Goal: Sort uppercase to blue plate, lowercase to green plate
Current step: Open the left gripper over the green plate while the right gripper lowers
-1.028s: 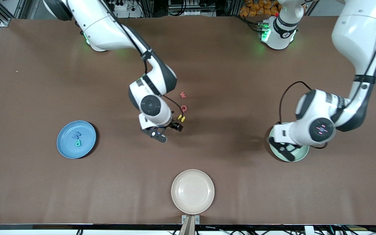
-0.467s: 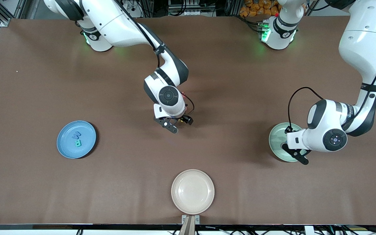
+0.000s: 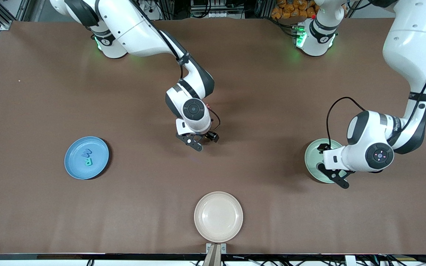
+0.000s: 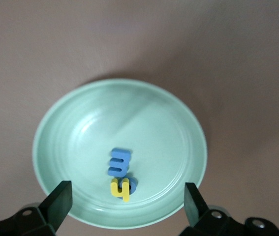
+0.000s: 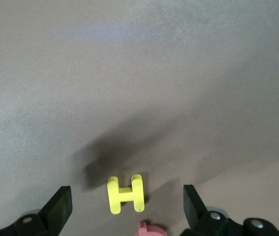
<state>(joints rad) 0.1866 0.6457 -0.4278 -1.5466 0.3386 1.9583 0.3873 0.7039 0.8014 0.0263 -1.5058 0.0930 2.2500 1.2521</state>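
My right gripper (image 3: 193, 143) is open low over the yellow H (image 5: 125, 194), which lies flat on the table between its fingers (image 5: 58, 206). An edge of the red Q (image 5: 149, 229) shows beside the H. The right arm hides the H, Q and part of the red w in the front view. The blue plate (image 3: 73, 167) holds the blue M (image 3: 86, 152) and teal R (image 3: 87, 161). My left gripper (image 3: 333, 175) hangs open and empty over the green plate (image 3: 312, 159), seen in the left wrist view (image 4: 70, 128) holding the blue m (image 4: 119, 162), yellow h (image 4: 121, 189) and round blue letter (image 4: 133, 182).
A cream-white plate (image 3: 218, 217) sits at the table edge nearest the front camera, midway along the table. The left arm covers part of the green plate in the front view.
My right gripper has moved toward the left arm's end and now mostly covers the letters. My left gripper has shifted across the green plate toward its nearer rim.
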